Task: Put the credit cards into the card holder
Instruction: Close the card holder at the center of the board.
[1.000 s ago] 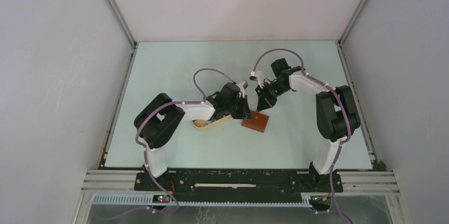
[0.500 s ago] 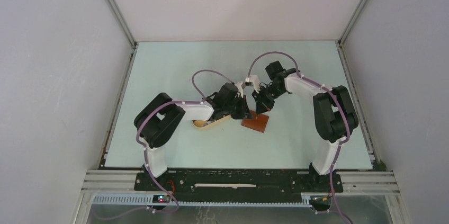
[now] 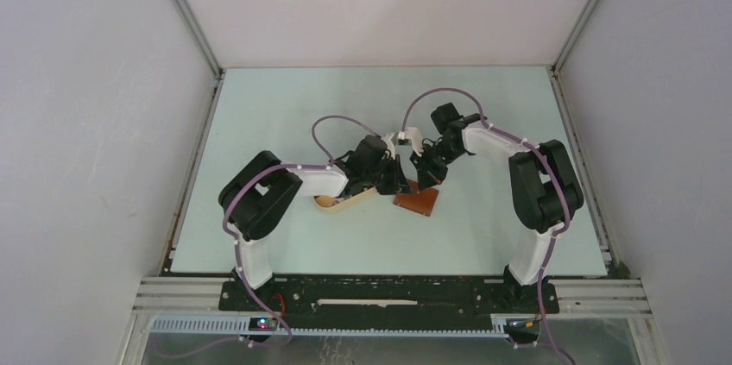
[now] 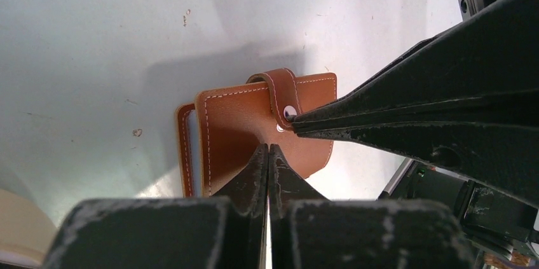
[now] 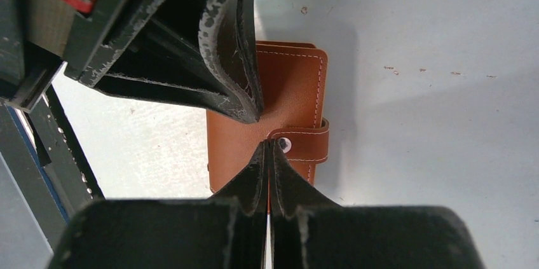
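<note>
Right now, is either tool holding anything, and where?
Nothing visibly held. Both shut: left tool touches the card holder cover, right tool its snap strap.

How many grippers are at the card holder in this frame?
2. The left gripper, shut, has its tips on the cover of the card holder, near its middle. The right gripper, also shut, has its tips beside the snap on the strap. Neither is hidden.

One card holder (image 4: 254,126), one cream tray (image 3: 330,203), and two pincers: left pincer (image 4: 267,147), right pincer (image 5: 267,144).
</note>
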